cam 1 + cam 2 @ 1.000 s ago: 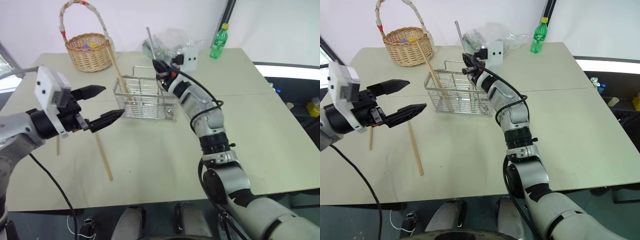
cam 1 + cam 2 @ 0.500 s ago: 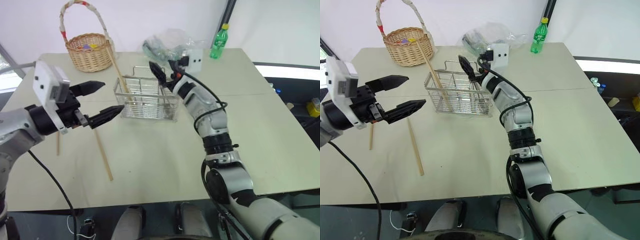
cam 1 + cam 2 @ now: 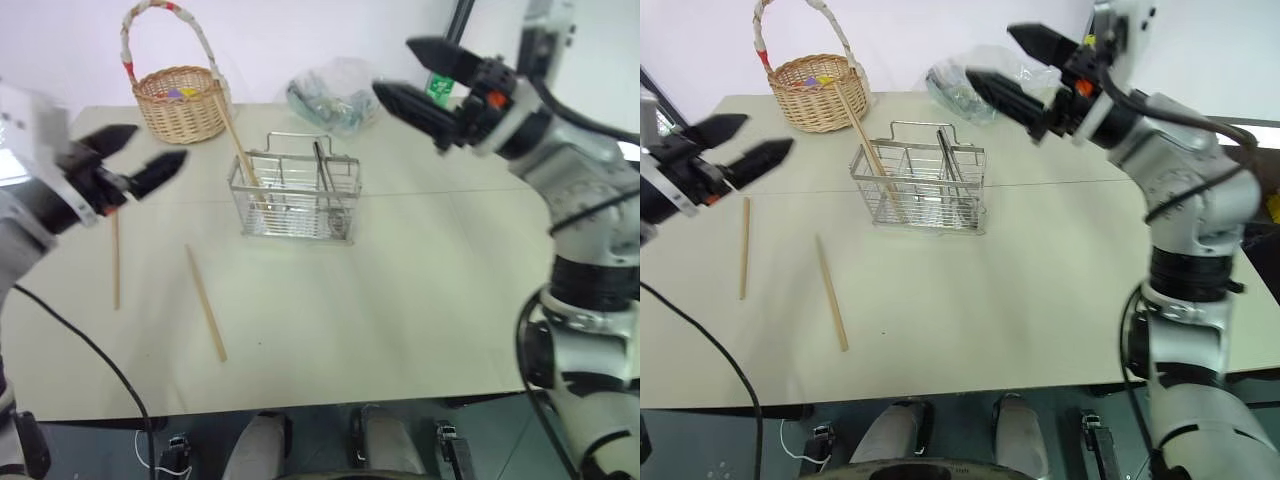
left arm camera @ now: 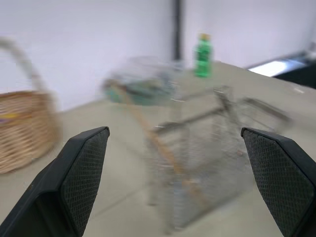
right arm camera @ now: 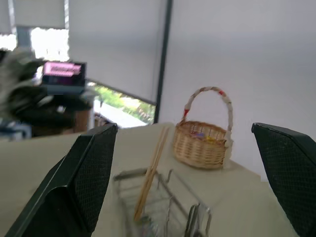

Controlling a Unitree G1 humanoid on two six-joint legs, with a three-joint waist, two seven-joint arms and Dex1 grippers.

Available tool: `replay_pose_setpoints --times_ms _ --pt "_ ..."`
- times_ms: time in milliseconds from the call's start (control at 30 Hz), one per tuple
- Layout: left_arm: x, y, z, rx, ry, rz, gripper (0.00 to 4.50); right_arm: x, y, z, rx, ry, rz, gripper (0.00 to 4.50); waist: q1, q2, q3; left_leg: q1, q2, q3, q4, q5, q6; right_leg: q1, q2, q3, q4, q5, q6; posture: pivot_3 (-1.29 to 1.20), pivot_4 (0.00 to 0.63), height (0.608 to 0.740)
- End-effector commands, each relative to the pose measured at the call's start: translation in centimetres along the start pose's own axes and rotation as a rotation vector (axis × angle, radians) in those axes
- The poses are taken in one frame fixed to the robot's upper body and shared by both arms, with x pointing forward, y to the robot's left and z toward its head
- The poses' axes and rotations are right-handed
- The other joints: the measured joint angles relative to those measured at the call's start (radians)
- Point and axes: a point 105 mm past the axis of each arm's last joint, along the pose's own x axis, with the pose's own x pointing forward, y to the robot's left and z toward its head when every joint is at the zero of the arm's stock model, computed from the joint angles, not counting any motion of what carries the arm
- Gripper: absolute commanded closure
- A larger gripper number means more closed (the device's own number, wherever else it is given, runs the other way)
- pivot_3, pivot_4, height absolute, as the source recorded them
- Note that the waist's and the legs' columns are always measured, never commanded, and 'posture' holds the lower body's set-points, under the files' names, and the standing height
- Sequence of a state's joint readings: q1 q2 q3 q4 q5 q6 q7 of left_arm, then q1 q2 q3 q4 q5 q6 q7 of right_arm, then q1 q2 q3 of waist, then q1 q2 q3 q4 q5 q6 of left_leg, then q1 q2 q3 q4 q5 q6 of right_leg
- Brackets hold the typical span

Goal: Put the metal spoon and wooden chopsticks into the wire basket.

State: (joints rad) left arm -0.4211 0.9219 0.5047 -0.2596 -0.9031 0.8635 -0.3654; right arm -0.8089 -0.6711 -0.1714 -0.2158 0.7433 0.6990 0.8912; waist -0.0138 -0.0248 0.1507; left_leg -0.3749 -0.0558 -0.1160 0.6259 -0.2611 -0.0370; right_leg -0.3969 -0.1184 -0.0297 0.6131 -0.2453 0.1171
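Left gripper (image 4: pixel 180 180) fingers wide apart, framing silver wire basket (image 4: pixel 207 163) holding a leaning light-brown wooden chopstick (image 4: pixel 165 155). Behind: round woven wicker basket (image 4: pixel 22 131), green plastic bottle (image 4: pixel 202 55).

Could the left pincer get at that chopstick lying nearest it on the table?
Probably yes. The left pincer hovers open above the table, and the chopstick lies bare just below it, apart from the second loose chopstick, with nothing between.
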Motion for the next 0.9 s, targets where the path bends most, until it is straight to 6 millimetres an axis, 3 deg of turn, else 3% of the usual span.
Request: replay_pose_setpoints --times_ms 33,167,333,633,900 --pt "-0.4 4.3 -0.2 -0.017 0.066 0.228 0.0 -1.4 3.3 0.2 -0.01 0.055 0.189 0.02 0.0 0.0 0.0 0.0 0.0 0.0 0.0 0.0 0.0 0.0 0.0 0.0 0.0 -0.001 0.002 0.0 0.15 0.674" --pt "-1.1 8.7 -3.6 -0.125 0.285 0.458 0.0 -3.2 5.1 -2.4 0.048 0.178 0.24 0.02 0.003 -0.002 0.0 0.0 0.001 0.0 0.0 0.0 0.0 0.0 -0.001 0.0 0.0 0.0 0.001 0.0 0.15 0.674" --pt "-1.0 10.4 -7.0 -0.18 0.491 0.536 0.0 -3.8 5.9 -3.6 0.079 0.214 0.221 0.02 0.005 -0.004 0.0 -0.001 -0.001 0.0 0.001 0.0 0.0 0.0 -0.003 0.001 0.0 0.0 0.001 0.0 0.15 0.674" --pt "1.2 11.9 -11.6 -0.232 0.647 0.556 0.0 -4.0 6.6 -3.8 0.12 0.213 0.161 0.02 0.022 -0.007 -0.001 -0.002 -0.001 0.001 0.001 0.0 -0.001 -0.002 -0.004 0.0 -0.001 0.0 0.002 0.0 0.15 0.674" --pt "2.5 11.5 -14.6 -0.263 0.724 0.545 0.0 -4.9 7.6 -4.1 0.144 0.234 0.135 0.02 0.028 -0.01 -0.002 -0.012 -0.002 0.0 0.004 0.0 -0.001 -0.009 -0.005 -0.001 0.0 0.001 0.004 0.0 0.15 0.674"
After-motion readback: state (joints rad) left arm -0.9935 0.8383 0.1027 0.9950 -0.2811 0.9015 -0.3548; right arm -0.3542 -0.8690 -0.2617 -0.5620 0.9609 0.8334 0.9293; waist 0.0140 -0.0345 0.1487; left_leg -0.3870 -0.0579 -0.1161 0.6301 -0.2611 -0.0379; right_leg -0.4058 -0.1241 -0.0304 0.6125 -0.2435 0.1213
